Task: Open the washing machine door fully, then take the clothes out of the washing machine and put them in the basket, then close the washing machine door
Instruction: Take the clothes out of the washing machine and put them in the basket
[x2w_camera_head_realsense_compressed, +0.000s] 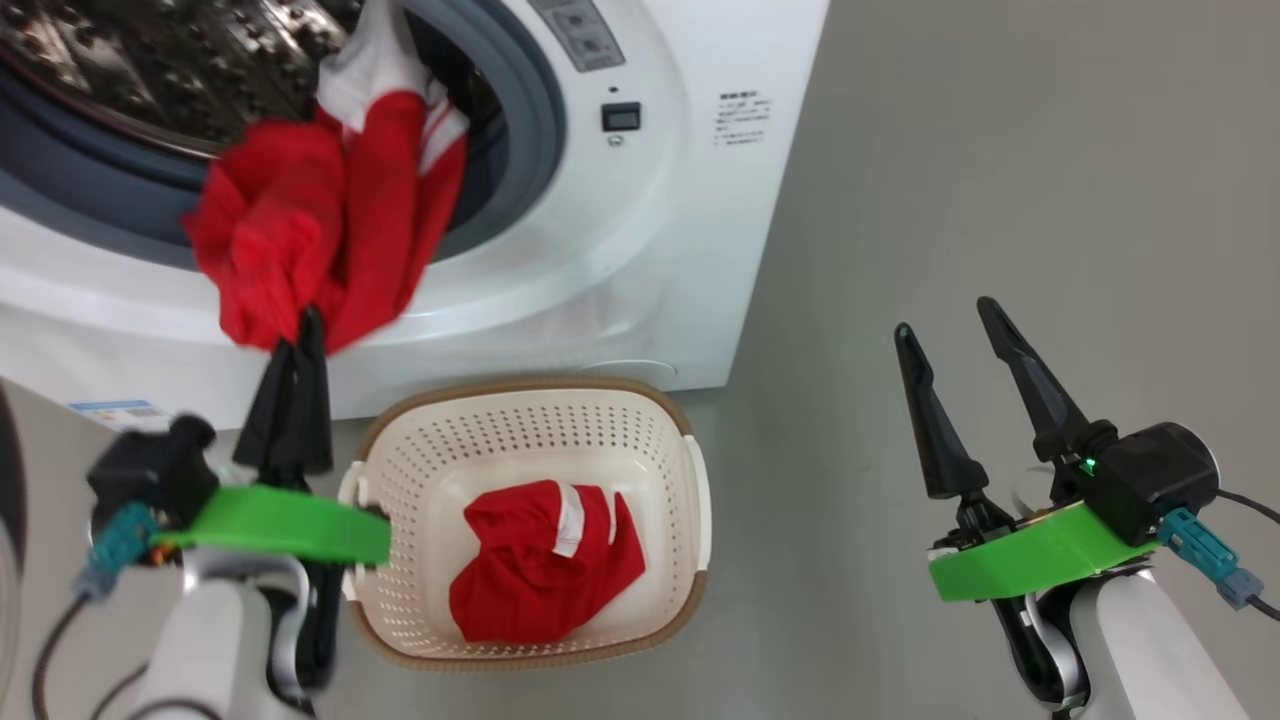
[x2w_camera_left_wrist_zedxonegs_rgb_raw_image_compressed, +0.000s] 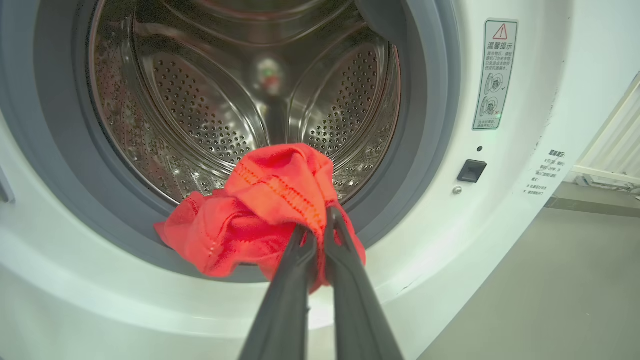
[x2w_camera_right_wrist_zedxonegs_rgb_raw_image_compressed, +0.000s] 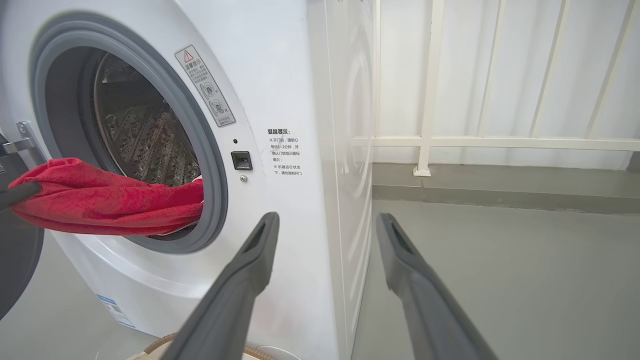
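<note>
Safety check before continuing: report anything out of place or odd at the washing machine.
Nothing damaged or spilled. One red garment trails out of the drum over the grey gasket, pinched in the left end effector.

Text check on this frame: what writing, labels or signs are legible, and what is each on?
"温馨提示", below a red warning triangle, on the sticker beside the washing machine opening; its smaller print is unreadable.
"温馨提示:" heads the printed note on the machine's front; the lines under it are too small.
The blue label low on the front: too blurred to read.
</note>
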